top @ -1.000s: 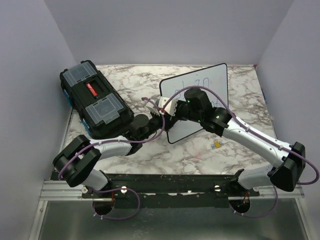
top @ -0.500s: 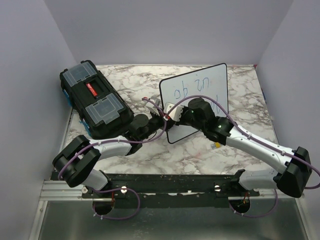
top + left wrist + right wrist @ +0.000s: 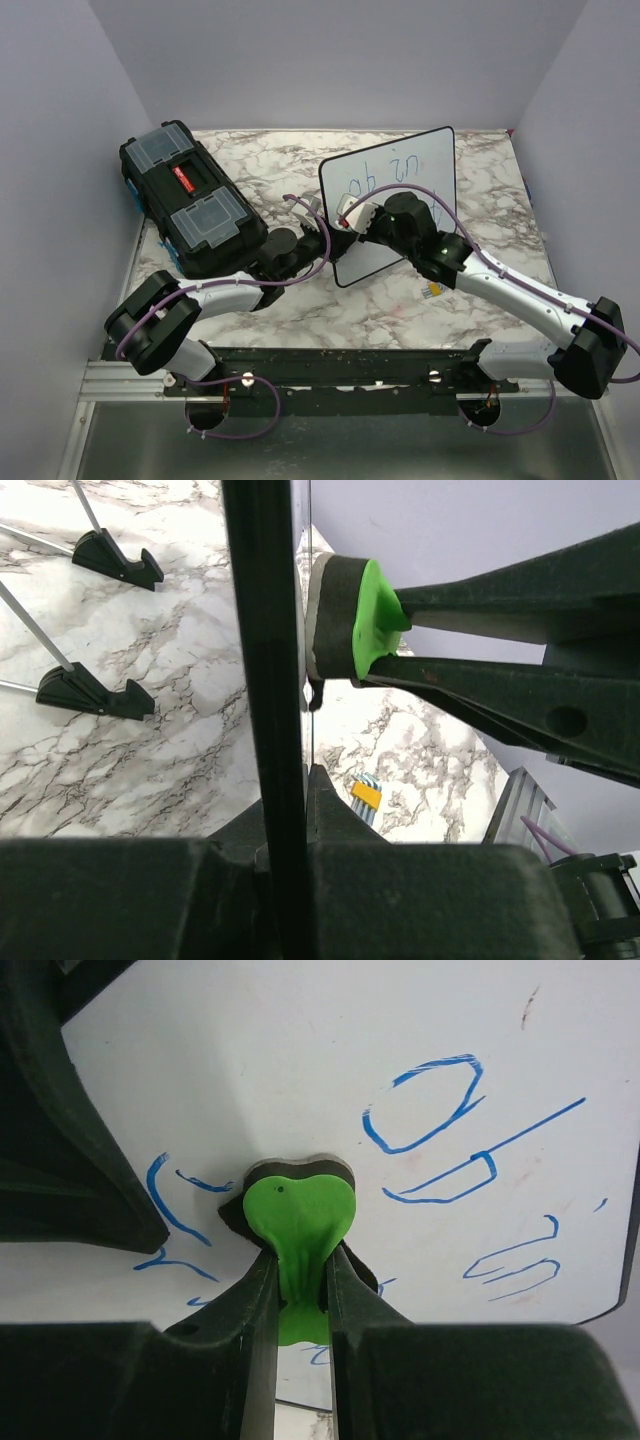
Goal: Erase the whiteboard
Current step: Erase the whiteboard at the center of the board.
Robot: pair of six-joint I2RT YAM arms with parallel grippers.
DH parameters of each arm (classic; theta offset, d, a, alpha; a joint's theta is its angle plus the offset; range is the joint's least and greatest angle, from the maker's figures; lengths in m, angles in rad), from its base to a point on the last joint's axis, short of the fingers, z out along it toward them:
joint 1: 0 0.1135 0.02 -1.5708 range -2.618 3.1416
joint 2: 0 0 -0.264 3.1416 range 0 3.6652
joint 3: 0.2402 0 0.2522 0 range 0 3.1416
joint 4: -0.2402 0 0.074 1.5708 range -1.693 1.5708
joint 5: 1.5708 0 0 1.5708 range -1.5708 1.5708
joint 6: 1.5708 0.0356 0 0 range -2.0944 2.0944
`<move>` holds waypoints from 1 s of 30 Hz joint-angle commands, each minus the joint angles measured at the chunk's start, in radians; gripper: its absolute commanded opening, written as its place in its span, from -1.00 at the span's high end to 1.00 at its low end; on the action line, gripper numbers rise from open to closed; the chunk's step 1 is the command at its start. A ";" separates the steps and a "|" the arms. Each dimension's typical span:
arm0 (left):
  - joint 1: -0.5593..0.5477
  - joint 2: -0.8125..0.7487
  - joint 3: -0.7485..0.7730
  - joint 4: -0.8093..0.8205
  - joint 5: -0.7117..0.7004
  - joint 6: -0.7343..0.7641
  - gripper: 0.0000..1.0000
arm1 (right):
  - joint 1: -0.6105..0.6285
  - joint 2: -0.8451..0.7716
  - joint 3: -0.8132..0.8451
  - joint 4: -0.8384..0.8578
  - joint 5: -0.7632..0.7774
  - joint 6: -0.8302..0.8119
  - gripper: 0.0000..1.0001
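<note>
Whiteboard (image 3: 438,150) with blue writing, upright on the bench (image 3: 290,160) just beside the toolbox (image 3: 190,200). Left end effector (image 3: 285,805) clamped on the frame edge nearest the toolbox; right end effector (image 3: 300,1280) pinching a green-handled eraser (image 3: 298,1210) pressed to the written face

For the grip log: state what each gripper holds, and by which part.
Left gripper clamps the whiteboard by its black side frame; right gripper pinches the green eraser by its tab.
</note>
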 commanded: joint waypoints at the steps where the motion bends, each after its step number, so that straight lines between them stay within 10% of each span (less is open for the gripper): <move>1: -0.017 -0.041 0.038 0.101 0.070 0.026 1.00 | -0.008 0.010 0.037 -0.012 -0.049 0.002 0.99; 8: -0.018 -0.041 0.041 0.100 0.075 0.022 1.00 | 0.000 -0.010 0.003 -0.189 -0.287 -0.128 0.99; 16: -0.018 -0.042 0.040 0.096 0.081 0.028 1.00 | -0.001 -0.024 -0.042 -0.121 -0.031 -0.225 0.99; 30: -0.018 -0.026 0.054 0.097 0.091 0.012 1.00 | 0.080 0.058 0.044 0.005 -0.081 -0.129 0.99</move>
